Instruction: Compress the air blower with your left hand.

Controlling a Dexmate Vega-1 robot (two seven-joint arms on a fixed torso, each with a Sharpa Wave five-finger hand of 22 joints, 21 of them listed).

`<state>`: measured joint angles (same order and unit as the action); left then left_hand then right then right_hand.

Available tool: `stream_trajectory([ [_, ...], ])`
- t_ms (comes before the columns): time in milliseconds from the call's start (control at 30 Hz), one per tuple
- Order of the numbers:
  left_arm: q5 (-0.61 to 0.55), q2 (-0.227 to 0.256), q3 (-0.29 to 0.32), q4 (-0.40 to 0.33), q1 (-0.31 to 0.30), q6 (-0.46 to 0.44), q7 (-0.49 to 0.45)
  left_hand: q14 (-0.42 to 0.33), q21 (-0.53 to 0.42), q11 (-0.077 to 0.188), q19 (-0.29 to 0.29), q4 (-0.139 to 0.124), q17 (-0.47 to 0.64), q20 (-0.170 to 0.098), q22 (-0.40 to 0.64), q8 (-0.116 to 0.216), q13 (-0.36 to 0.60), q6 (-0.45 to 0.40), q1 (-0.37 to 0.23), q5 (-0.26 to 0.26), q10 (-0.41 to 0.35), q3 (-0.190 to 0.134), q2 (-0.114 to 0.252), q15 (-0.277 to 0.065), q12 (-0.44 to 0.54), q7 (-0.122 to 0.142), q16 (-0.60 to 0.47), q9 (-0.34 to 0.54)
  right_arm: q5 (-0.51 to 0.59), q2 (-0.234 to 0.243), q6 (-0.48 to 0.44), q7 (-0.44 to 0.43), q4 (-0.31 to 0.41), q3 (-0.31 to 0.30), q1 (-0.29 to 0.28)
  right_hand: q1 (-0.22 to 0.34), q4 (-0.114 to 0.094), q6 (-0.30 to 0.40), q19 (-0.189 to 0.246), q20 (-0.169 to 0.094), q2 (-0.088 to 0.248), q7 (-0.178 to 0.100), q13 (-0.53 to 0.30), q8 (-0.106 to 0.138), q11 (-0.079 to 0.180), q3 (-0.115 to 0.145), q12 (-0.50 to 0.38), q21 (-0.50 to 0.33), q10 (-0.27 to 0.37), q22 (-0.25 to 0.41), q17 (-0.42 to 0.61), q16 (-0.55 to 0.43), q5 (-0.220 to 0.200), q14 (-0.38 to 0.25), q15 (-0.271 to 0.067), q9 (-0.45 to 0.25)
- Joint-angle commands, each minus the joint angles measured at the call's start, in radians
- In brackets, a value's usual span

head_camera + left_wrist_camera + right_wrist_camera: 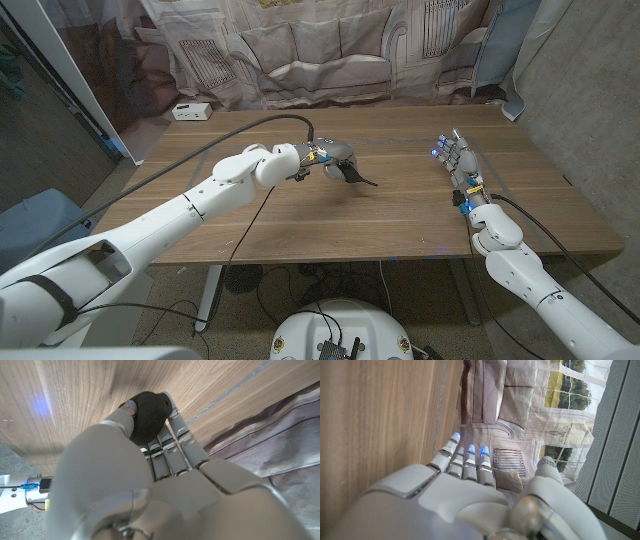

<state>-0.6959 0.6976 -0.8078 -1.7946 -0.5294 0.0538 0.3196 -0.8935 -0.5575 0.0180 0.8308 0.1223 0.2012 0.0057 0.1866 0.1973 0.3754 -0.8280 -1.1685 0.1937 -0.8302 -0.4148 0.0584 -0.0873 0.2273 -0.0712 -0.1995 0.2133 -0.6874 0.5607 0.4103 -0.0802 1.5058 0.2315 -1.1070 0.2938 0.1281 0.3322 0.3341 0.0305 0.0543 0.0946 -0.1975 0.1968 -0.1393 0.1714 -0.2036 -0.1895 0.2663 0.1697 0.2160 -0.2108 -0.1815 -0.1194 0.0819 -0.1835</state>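
The blower [350,172], mid-frame above the table [400,220], sits wrapped in the left hand [325,160], fingers curled round its black bulb to squeeze it, while the right hand [458,160] waits at right, fingers straight, holding nothing.

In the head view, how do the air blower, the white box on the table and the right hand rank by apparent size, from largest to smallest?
1. Right hand, though it lies nearer the camera than the box.
2. Air blower; the left hand that grips it covers part, so its rank against the box is unsure.
3. White box, at the table's far edge.
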Motion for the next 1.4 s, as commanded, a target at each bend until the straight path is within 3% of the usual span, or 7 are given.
stream_trajectory([
  [33, -0.018, -0.002, -0.006, 0.000, 0.013, 0.002, 0.022, 0.024, 0.009, 0.001, -0.019, -0.001, 0.005, 0.005, -0.002, -0.002, -0.001, 0.014, 0.023, -0.004, 0.014, 0.012, -0.005, 0.003, -0.007, 0.000, 0.004, -0.001, 0.000, -0.003, 0.006, 0.003, -0.006, 0.001, 0.004, 0.002, 0.004, 0.009, 0.006, 0.007, 0.008, -0.001, -0.003, -0.001, 0.000, -0.004, -0.002, -0.007, 0.007, 0.004, 0.002, -0.002, 0.001, -0.006, 0.001, -0.005],
  [467, -0.029, 0.003, -0.009, -0.004, 0.022, 0.011, 0.050, 0.088, 0.025, -0.005, -0.059, -0.009, 0.009, 0.012, -0.004, -0.017, -0.008, 0.079, 0.077, -0.008, 0.066, 0.055, -0.035, 0.020, -0.027, -0.005, 0.007, -0.004, -0.003, -0.010, 0.011, 0.010, -0.022, 0.005, 0.012, 0.002, 0.004, 0.009, 0.004, 0.007, 0.008, -0.001, -0.003, -0.001, 0.001, -0.004, -0.002, -0.006, 0.006, 0.004, 0.002, -0.002, 0.001, -0.007, 0.001, -0.005],
  [833, -0.024, 0.004, -0.004, -0.004, 0.013, 0.012, 0.046, 0.096, 0.030, -0.009, -0.066, -0.012, 0.007, 0.016, -0.004, -0.014, -0.011, 0.086, 0.089, -0.006, 0.072, 0.059, -0.033, 0.021, -0.027, -0.006, 0.006, -0.005, -0.001, -0.008, 0.004, 0.006, -0.018, 0.007, 0.014, 0.002, 0.004, 0.009, 0.005, 0.007, 0.009, -0.001, -0.003, -0.001, 0.000, -0.004, -0.002, -0.006, 0.006, 0.004, 0.002, -0.002, 0.001, -0.007, 0.000, -0.005],
  [1133, -0.071, 0.031, 0.003, -0.053, -0.027, 0.006, 0.013, 0.093, 0.031, -0.005, -0.066, -0.009, 0.003, 0.014, -0.005, -0.010, -0.012, 0.085, 0.091, -0.005, 0.070, 0.058, -0.032, 0.021, -0.025, -0.003, 0.004, -0.006, -0.002, -0.006, -0.001, 0.007, -0.015, 0.009, 0.012, 0.003, 0.004, 0.008, 0.005, 0.007, 0.009, 0.000, -0.003, -0.001, 0.001, -0.004, -0.002, -0.006, 0.006, 0.004, 0.002, -0.002, 0.001, -0.007, 0.000, -0.005],
  [1400, -0.088, 0.040, 0.011, -0.054, -0.065, 0.027, -0.048, 0.092, 0.032, -0.002, -0.068, -0.008, 0.001, 0.011, -0.005, -0.006, -0.014, 0.079, 0.097, -0.004, 0.065, 0.060, -0.032, 0.016, -0.021, 0.002, 0.002, -0.006, -0.005, -0.001, -0.008, 0.013, -0.010, 0.012, 0.009, 0.003, 0.004, 0.009, 0.004, 0.007, 0.010, -0.001, -0.003, -0.001, 0.001, -0.004, -0.002, -0.006, 0.007, 0.004, 0.002, -0.002, 0.001, -0.007, 0.000, -0.005],
])
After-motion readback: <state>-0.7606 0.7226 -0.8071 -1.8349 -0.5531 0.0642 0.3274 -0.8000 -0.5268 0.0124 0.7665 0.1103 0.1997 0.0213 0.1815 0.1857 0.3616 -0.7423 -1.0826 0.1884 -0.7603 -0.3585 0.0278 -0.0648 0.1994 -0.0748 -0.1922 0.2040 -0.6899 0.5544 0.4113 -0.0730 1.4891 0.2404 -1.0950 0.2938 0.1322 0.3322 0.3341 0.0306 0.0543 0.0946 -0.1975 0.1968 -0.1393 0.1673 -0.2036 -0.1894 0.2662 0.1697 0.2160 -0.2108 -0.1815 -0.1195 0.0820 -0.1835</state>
